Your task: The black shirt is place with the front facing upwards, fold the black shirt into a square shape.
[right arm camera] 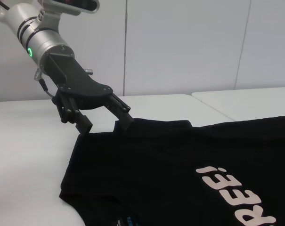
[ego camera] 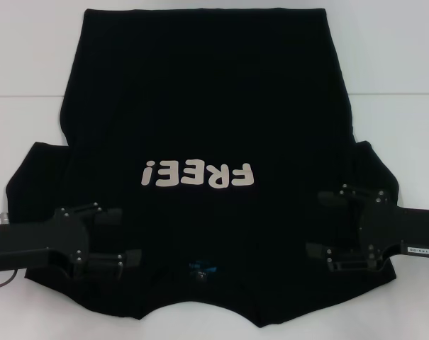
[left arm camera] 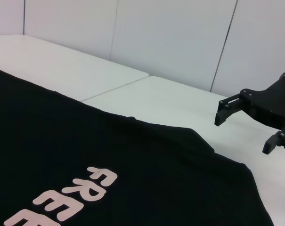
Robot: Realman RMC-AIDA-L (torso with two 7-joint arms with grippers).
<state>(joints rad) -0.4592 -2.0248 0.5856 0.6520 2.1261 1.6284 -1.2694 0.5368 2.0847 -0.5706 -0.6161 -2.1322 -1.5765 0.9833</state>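
I see the black shirt (ego camera: 207, 106) lying flat on the white table (ego camera: 398, 71), front side up. The pale word "FREE!" (ego camera: 198, 174) shows in the middle of it, and a small blue label (ego camera: 202, 269) sits at the neck, on the side near me. The shirt looks spread out, with both short sleeves out to the sides. I see no fold in it, so I think the folding has not begun. All of the work is left to do.

My left claw (ego camera: 122, 237) hangs over the shirt near the left sleeve and shoulder. Its two fingers stand wide apart and nothing is between them. In the right wrist view one fingertip looks very close to the sleeve edge, but I cannot tell if it touches.

My right claw (ego camera: 326, 223) hangs over the shirt near the right sleeve and shoulder. It is wide too, and it holds nothing.

I think the next job is to pinch the cloth on both sides and bring the sleeves in, then fold the long part over to make a square
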